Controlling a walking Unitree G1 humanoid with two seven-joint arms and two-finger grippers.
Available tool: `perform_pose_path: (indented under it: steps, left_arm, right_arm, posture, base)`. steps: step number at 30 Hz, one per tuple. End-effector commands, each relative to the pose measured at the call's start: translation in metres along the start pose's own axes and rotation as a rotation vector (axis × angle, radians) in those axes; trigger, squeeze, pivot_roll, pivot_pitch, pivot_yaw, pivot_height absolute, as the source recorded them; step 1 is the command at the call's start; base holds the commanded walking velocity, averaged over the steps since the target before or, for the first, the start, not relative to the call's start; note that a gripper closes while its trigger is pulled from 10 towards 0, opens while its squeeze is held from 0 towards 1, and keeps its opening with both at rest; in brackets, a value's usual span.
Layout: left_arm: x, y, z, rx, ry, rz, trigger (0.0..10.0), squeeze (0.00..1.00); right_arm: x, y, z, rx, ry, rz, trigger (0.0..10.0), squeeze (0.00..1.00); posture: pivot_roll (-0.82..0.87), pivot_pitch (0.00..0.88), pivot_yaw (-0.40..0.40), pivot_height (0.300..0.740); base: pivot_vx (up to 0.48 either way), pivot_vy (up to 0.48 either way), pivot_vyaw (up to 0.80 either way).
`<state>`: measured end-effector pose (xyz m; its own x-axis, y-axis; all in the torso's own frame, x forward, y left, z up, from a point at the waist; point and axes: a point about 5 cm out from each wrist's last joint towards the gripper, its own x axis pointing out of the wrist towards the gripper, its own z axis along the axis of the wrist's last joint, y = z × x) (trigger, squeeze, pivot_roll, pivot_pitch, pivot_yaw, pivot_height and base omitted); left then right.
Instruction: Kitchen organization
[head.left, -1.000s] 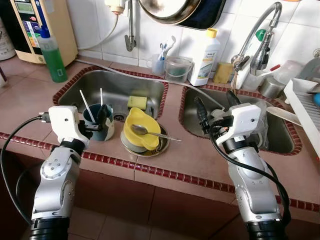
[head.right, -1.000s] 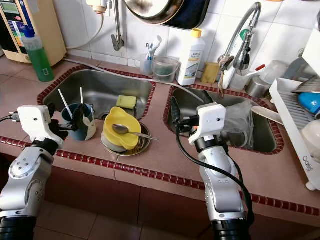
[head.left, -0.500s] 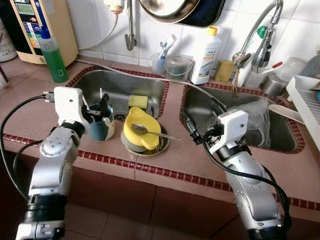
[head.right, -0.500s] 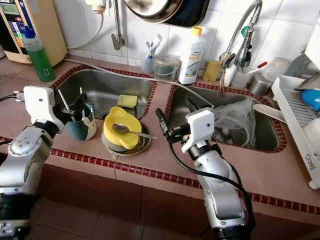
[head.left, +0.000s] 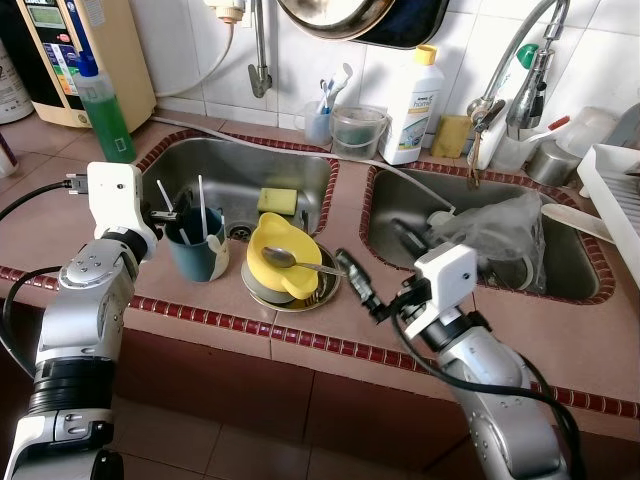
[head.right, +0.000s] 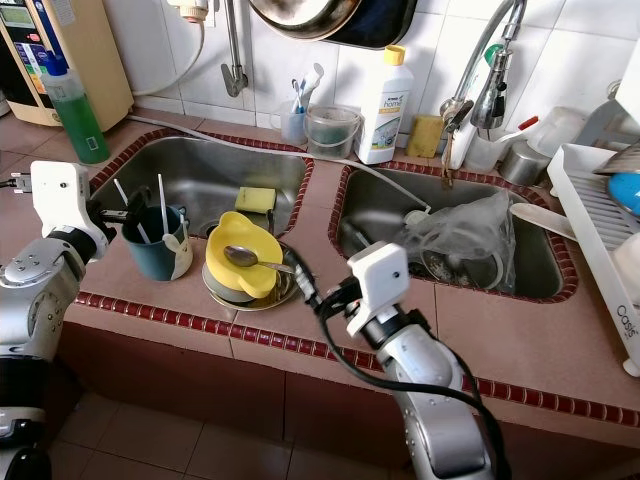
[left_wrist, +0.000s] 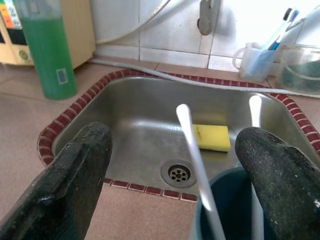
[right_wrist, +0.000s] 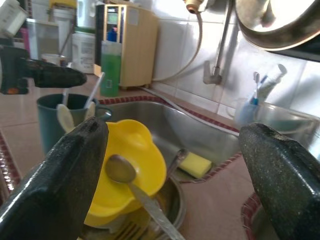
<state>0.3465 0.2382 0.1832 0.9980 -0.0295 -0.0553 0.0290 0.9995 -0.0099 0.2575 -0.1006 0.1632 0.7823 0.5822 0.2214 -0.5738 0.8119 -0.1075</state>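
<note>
My right gripper (head.left: 355, 285) hung low in the middle of the frame, its black fingers spread wide and aimed at the long steel spoon (head.left: 290, 262) that lay across the yellow plastic bowl (head.left: 281, 257). That bowl sat stacked on a round steel plate (head.left: 322, 291) at the near rim of the counter, just left of centre. Nothing was between my fingers there; in the right wrist view the spoon's bowl (right_wrist: 118, 169) sat just inside one finger, with its handle running toward me.

Over at the left of the frame, my left gripper (head.left: 167, 213) was just beside the dark teal mug (head.left: 196, 249), fingers also spread wide and empty, with one of the two white utensil handles (left_wrist: 196, 165) standing up out of the mug between them.

I judged the step in hand to be taking that spoon. To do it well, I'd have come in along the handle, not across the scoop, kept both fingertips clear of the yellow rim, and closed low on the thin shaft so it wouldn't swivel. The bowl looked light and perched, so a sideways nudge could have tipped it off the plate.
</note>
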Motion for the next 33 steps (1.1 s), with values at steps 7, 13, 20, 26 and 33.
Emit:
perform_pose_path:
  steps: [7,13,20,26,33]
  left_arm:
    - [0.002,-0.007,0.009,-0.082,0.005,-0.083,10.0,0.0]
    - [0.003,-0.011,0.014,-0.109,0.008,-0.127,0.0,0.0]
    - [0.002,-0.009,0.02,-0.143,0.01,-0.145,0.0,0.0]
    - [0.002,-0.006,0.028,-0.178,0.006,-0.155,0.0,0.0]
    - [0.0,-0.003,0.033,-0.17,0.009,-0.166,0.0,0.0]
  right_arm:
    - [-0.002,0.008,0.007,0.025,0.007,0.069,10.0,0.0]
    - [-0.004,0.017,0.011,0.058,0.004,0.133,10.0,0.0]
    - [-0.006,0.021,0.013,0.087,0.005,0.144,10.0,0.0]
    - [-0.006,0.021,0.015,0.131,-0.006,0.13,10.0,0.0]
    - [-0.005,0.023,0.015,0.142,0.0,0.135,10.0,0.0]
  posture:
    - [0.02,0.0,-0.024,0.74]
    - [0.02,0.0,-0.019,0.74]
    - [0.02,0.0,-0.01,0.74]
    - [0.03,0.0,-0.005,0.74]
    - [0.04,0.0,0.0,0.74]
  base:
    - [0.0,0.0,0.0]
    - [0.0,0.0,0.0]
    - [0.0,0.0,0.0]
    - [0.0,0.0,0.0]
    - [0.0,0.0,0.0]
